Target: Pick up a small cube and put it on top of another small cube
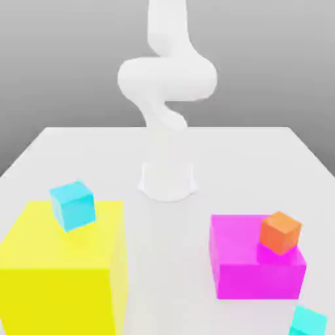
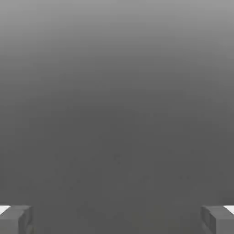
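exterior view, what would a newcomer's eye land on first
Probably the big yellow block at the exterior view's left, with a sky-blue cube on top. Next, the magenta block toward the right, carrying an orange cube, with a turquoise cube at the lower right corner.

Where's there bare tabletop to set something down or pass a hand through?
A strip runs between the yellow block and the magenta block; more lies beside the robot's base. It's crowded at the exterior view's lower right, with the turquoise cube near the magenta block.
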You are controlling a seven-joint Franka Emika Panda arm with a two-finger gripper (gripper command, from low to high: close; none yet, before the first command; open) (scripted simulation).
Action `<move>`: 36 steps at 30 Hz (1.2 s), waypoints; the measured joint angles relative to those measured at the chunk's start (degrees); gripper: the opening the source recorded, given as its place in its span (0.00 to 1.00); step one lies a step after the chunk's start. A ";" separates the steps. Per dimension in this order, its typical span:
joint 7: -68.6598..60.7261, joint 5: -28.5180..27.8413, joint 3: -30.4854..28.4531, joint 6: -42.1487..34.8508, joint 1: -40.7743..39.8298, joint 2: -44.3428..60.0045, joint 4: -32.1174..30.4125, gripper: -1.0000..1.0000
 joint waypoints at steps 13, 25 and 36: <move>-14.63 0.92 1.83 6.85 8.05 27.36 2.40 0.50; -25.44 -1.85 5.34 13.08 13.77 52.34 4.58 0.50; -27.85 -6.91 5.31 22.40 17.31 72.45 7.45 0.00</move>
